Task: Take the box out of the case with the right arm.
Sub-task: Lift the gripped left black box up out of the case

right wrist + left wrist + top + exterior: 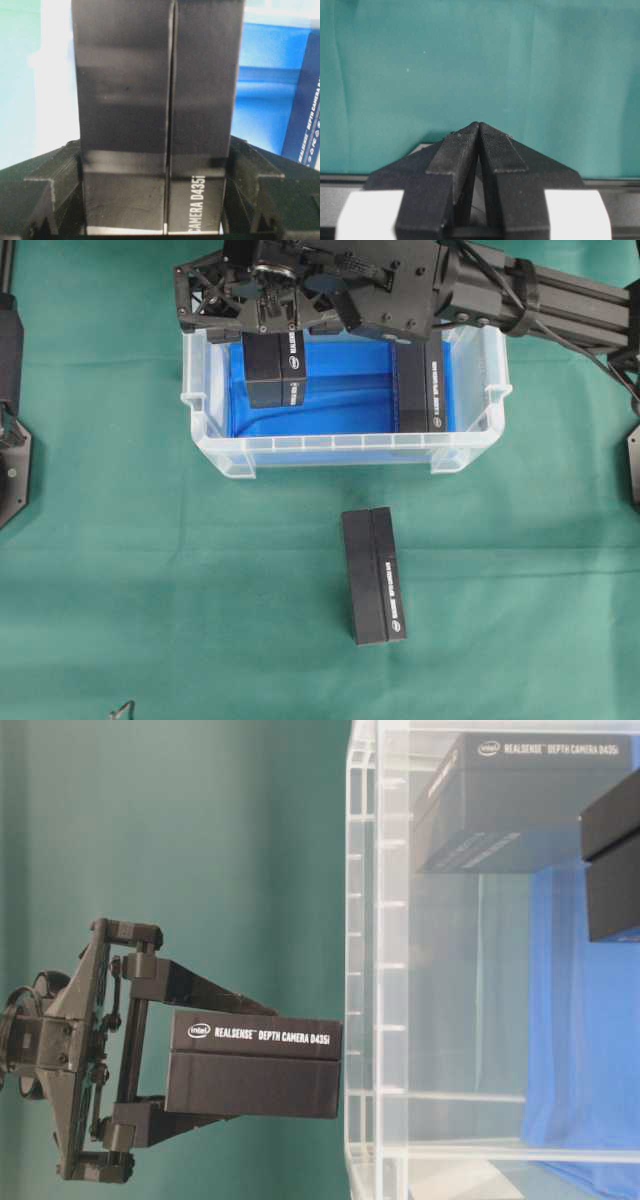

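the right gripper [272,335] is clamping one black box [275,365] across its width, and the wrist view shows the box [157,115] sitting square between both jaws, so the grip looks solid. from overhead the held box is hanging over the far left corner of the case [340,452]. the table-level view puts the held box [255,1065] outside the clear wall, so i'd guess it's already above the rim, though that angle is hard to read.

another box [420,385] is lying against the case's right wall, and a third one [373,575] is sitting out on the green tabletop [120,570] near the front edge, well clear of the case.

if i were running this, i'd be lifting straight up until the box's lower end is well above the rim, then swinging out over the front wall. dragging sideways too early could be catching the rim and tipping the case.

the left gripper [479,131] is sitting with its fingers pressed together, holding nothing.
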